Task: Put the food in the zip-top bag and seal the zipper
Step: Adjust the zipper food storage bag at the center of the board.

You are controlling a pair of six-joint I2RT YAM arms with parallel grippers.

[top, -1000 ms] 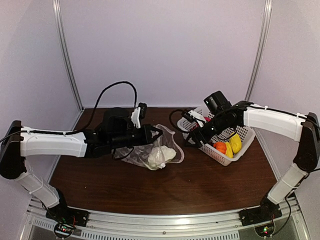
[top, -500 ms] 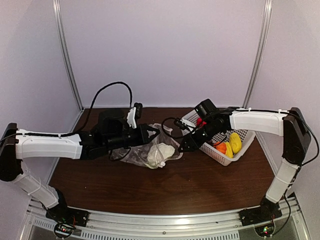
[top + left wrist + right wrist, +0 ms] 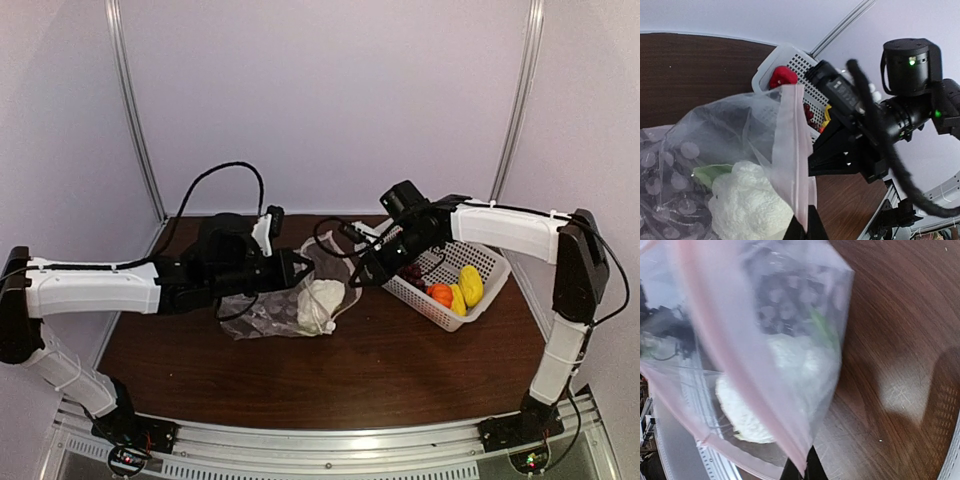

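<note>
left gripper [image 3: 806, 230] and right gripper [image 3: 801, 469] each clamp the pinkish rim strip of the crinkly clear bag [image 3: 255, 312]; lumpy white cauliflower [image 3: 320, 304] inside it.

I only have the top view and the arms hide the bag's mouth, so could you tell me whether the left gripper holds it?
Observer: Yes, the left gripper pinches the pink zipper, per its wrist view.
Operator: Thanks. Where is the pepper?
Observer: In a corner of the basket, shown by the left wrist view.
Operator: Does the right gripper carry food?
Observer: None shows there; its wrist view has just the bag with the cauliflower inside.
</note>
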